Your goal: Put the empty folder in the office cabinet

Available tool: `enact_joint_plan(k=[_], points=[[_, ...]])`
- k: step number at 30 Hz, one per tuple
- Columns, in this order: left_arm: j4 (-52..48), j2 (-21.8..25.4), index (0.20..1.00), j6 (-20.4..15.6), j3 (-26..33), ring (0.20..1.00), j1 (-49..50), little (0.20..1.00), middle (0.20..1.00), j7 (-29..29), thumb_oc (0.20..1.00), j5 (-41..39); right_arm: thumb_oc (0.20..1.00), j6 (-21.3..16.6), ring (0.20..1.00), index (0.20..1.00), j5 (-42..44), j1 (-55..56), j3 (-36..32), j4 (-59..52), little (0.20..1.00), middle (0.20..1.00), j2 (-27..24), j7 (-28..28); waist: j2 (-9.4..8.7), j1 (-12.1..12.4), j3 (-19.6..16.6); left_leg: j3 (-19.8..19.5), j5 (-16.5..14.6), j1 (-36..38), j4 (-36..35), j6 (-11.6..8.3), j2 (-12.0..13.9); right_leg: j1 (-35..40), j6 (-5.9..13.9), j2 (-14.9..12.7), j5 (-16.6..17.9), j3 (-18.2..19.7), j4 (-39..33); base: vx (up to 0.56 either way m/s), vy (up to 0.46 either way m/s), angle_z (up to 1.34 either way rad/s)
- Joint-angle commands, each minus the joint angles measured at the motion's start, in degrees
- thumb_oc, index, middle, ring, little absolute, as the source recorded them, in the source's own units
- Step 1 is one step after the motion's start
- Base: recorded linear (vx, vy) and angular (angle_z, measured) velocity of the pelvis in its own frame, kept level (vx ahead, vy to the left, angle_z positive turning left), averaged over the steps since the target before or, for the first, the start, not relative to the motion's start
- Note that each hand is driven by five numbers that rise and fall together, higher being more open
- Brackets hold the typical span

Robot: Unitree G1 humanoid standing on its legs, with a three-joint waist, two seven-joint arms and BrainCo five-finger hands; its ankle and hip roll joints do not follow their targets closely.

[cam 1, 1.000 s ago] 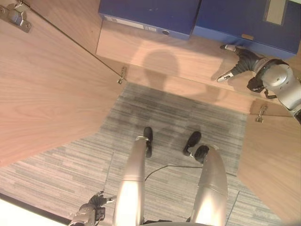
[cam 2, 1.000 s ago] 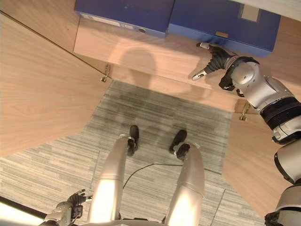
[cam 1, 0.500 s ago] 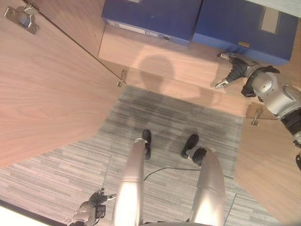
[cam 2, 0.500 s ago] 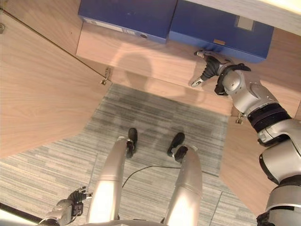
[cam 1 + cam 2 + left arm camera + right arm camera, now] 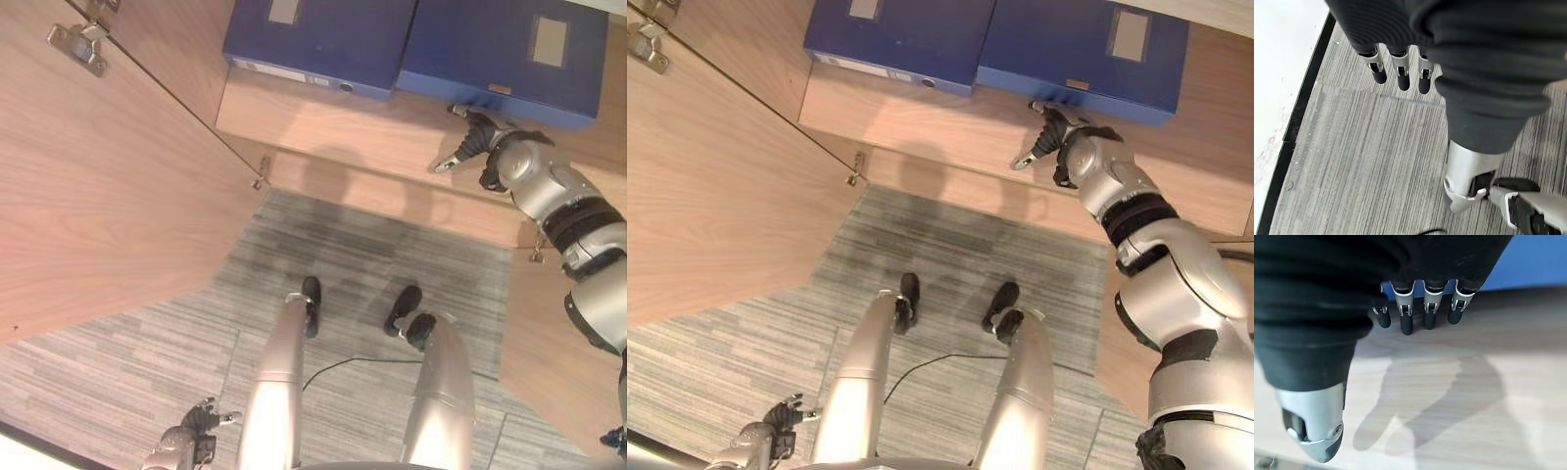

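Observation:
Two blue folders lie flat side by side on the cabinet shelf (image 5: 372,127). The right folder (image 5: 509,54) lies just past my right hand (image 5: 475,137), which hovers over the bare shelf at the folder's front edge. That hand is open, with straight fingers (image 5: 1415,318) pointing at the bare shelf and nothing in them. The left folder (image 5: 323,39) lies apart from both hands. My left hand (image 5: 191,431) hangs low by my side over the carpet, with its fingers (image 5: 1400,73) relaxed and empty.
The cabinet's left door (image 5: 98,196) stands wide open on the left, and the right door (image 5: 558,352) is open on the right. Grey striped carpet (image 5: 1352,156) covers the floor before the cabinet. A white wall with dark skirting (image 5: 1283,58) runs beside the left hand.
The whole view has shifted, so the camera moved. My right arm shows more fully now, and its hand stays at the right folder's front edge. The left hand still hangs low.

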Motion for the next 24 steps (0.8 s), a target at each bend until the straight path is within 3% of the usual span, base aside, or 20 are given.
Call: enact_joint_plan(k=[1,3,8,10,16,24], points=[[-0.1,1.0,1.0,2.0,1.4,1.0,3.7,1.0,1.0,-0.6,1.0,-0.9,1.0,1.8,1.0,1.0,-2.5,8.0,2.5,-18.4,1.0,1.0,-5.4,10.7,1.4,-0.2,3.9,-1.2,-0.4,-1.7,-1.9,0.17,0.9,2.5,0.43,-1.2,-4.0,2.4,1.3,0.0,0.0,0.0],[-1.2,0.7,1.0,2.5,2.3,1.0,3.8,1.0,1.0,-1.2,1.0,0.0,1.0,1.6,1.0,1.0,-3.8,10.7,2.0,-26.5,1.0,1.0,-8.4,14.0,1.17,-0.6,3.9,-1.5,-0.6,-1.7,-1.7,0.14,0.9,2.4,0.49,-1.2,-4.1,2.4,1.5,0.0,0.0,0.0],[-6.1,1.1,1.0,3.2,3.4,1.0,5.0,1.0,1.0,-2.3,1.0,1.0,1.0,1.2,1.0,1.0,-6.5,13.7,-0.4,-31.5,1.0,1.0,-13.9,15.0,1.2,-0.9,3.8,-1.7,-0.6,-2.5,-1.6,0.2,0.9,1.7,0.68,-1.2,-3.9,2.4,1.7,-0.01,0.0,0.02],[-6.6,1.1,1.0,3.4,3.5,1.0,5.1,1.0,1.0,-2.2,1.0,1.0,1.0,1.0,1.0,1.0,-7.2,14.8,-0.7,-32.4,1.0,1.0,-14.2,15.3,1.19,-1.0,3.8,-1.7,-0.6,-2.6,-1.6,0.21,0.9,1.6,0.7,-1.2,-3.9,2.4,1.6,0.0,0.0,0.0],[-9.6,2.1,1.0,4.5,4.2,1.0,6.6,1.0,1.0,-4.8,1.0,4.5,1.0,-0.5,1.0,1.0,-3.3,20.0,0.1,-48.8,1.0,1.0,-17.6,23.8,0.88,-1.0,3.9,-1.8,-0.3,-2.5,-2.5,0.15,0.8,1.7,0.87,-0.8,-3.6,2.2,1.0,0.0,0.0,0.0],[-9.1,2.2,1.0,4.5,4.4,1.0,5.6,1.0,1.0,-5.7,1.0,5.4,1.0,-0.6,1.0,1.0,-0.8,16.8,3.2,-51.8,1.0,1.0,-19.4,24.2,0.59,-1.3,4.2,-1.7,-0.1,-1.9,-3.1,-0.11,1.2,2.2,1.23,-0.6,-3.1,2.1,0.3,0.0,0.0,0.0]])
